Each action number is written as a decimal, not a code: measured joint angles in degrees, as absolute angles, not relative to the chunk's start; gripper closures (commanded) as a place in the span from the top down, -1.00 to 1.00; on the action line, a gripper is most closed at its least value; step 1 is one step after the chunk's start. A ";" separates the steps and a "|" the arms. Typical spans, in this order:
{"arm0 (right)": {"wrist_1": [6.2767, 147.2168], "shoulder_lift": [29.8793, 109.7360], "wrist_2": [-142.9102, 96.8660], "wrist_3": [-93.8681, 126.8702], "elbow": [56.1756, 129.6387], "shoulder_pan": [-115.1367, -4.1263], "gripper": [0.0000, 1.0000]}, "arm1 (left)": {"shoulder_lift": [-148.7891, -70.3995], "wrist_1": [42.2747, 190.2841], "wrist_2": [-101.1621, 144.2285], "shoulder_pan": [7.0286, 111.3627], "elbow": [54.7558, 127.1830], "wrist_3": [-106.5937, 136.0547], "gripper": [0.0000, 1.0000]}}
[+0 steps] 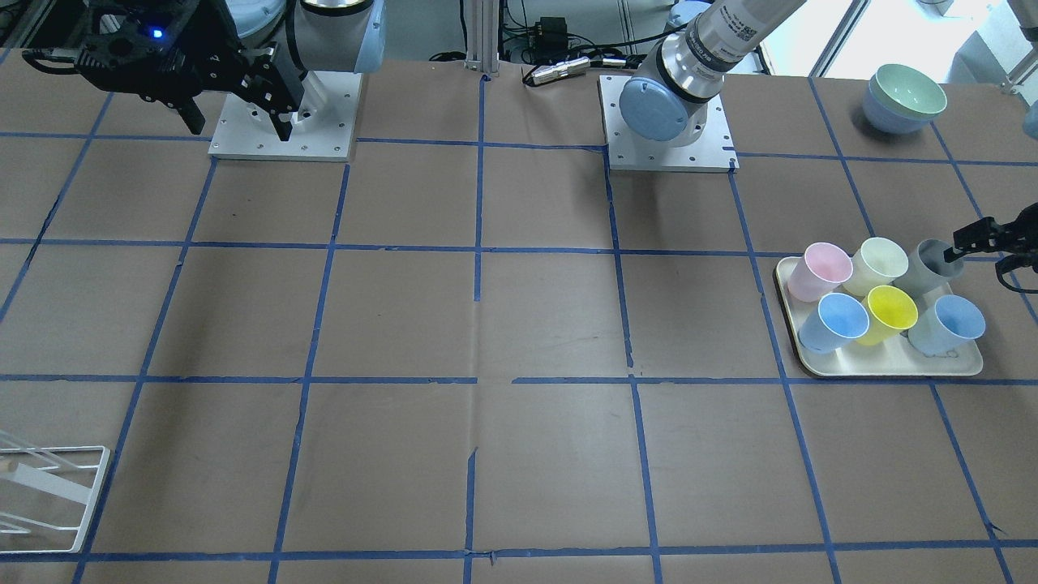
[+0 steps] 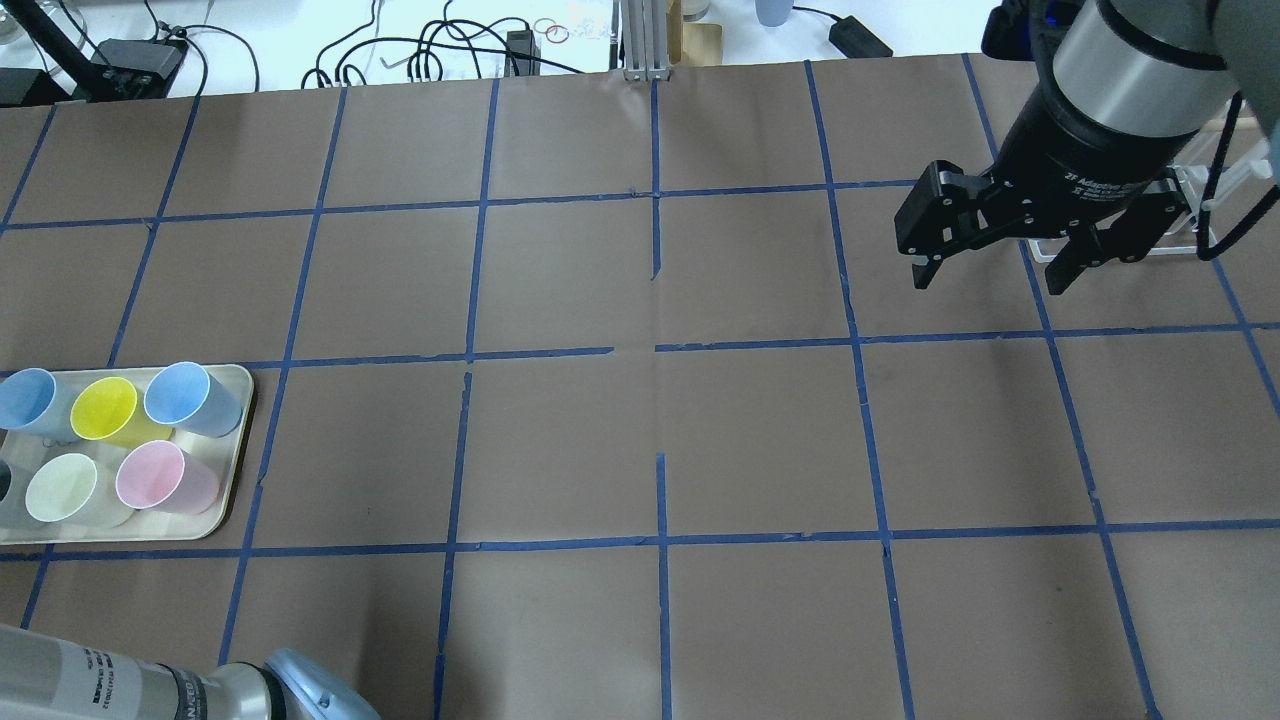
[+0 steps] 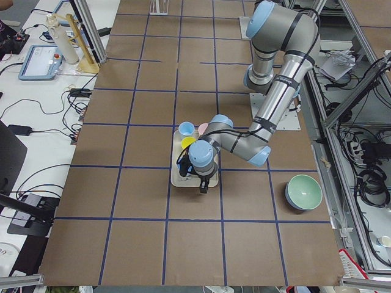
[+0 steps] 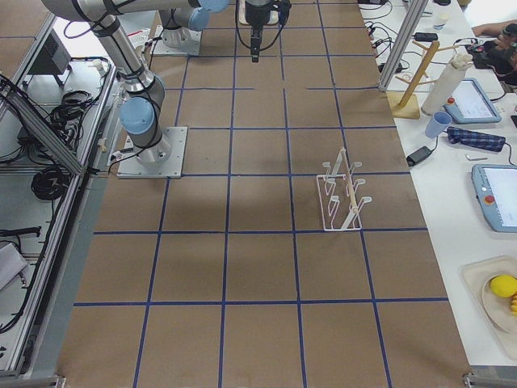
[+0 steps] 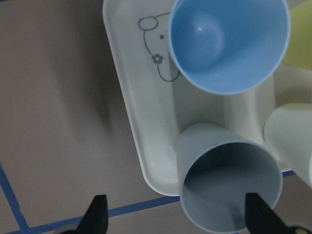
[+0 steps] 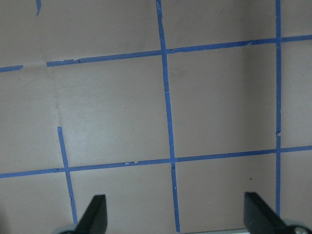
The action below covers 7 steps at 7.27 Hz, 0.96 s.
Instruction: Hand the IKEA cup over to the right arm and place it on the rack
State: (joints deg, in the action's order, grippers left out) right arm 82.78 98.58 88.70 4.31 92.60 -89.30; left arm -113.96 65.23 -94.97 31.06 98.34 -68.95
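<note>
The grey IKEA cup stands upright at a back corner of the cream tray. My left gripper is open at it. In the left wrist view one fingertip is over the IKEA cup's mouth and the other hangs outside the tray, so the cup's wall lies between them. My right gripper hangs open and empty over bare table near its base, also seen overhead. The white wire rack stands apart at the table's far side.
Pink, cream, yellow and two light blue cups fill the rest of the tray. Stacked green and blue bowls sit beyond the tray near the robot's side. Two arm base plates are bolted to the brown taped table.
</note>
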 measured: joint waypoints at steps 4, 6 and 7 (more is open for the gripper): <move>82.90 98.67 88.80 4.29 92.72 -89.30 1.00 | -114.82 65.83 -95.04 31.03 97.34 -67.70 0.72; 82.87 98.75 88.75 4.21 92.72 -89.30 1.00 | -115.08 65.68 -94.81 31.04 97.82 -67.76 -0.49; 82.80 98.79 88.83 4.19 92.72 -89.30 1.00 | -115.19 65.49 -94.75 31.07 97.90 -67.69 -0.87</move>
